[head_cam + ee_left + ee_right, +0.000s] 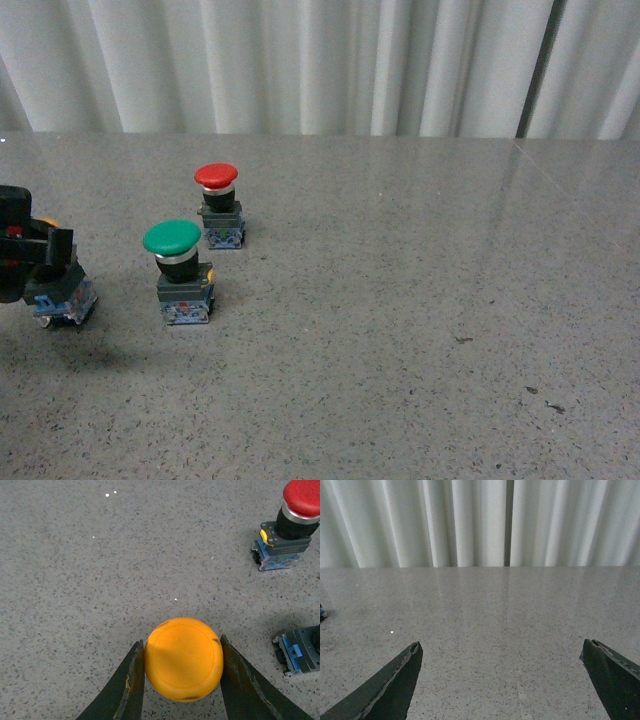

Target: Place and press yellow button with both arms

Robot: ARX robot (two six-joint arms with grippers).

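Yellow button (pixel 184 659): held at the cap between the two fingers (pixel 131 680) of the left gripper (pixel 181 647). In the left wrist view the round yellow cap is seen from above, with one dark finger touching each side of it. In the front view the same button (pixel 62 295) is found at the far left of the table (pixel 400 330); its black body and blue-grey base are visible below the gripper, and only a sliver of yellow is shown above it. Whether the base rests on the surface or is held just clear of it cannot be told.

Green button (pixel 180 270): stood upright on the table, near the yellow button and to its right, apart from it. Only part of its blue-grey base is caught at the edge of the left wrist view.

Red button (pixel 217 205): stood upright behind the green button, slightly to its right and further from the robot, not touching it. It is also shown in the left wrist view, well apart from the yellow cap.

Right gripper (pixel 501 644): not seen in the front view. In the right wrist view its fingers (pixel 395 685) are spread wide, with nothing between them, above bare grey speckled table.

Curtain (pixel 300 60): white, pleated, hung behind the far edge of the table.
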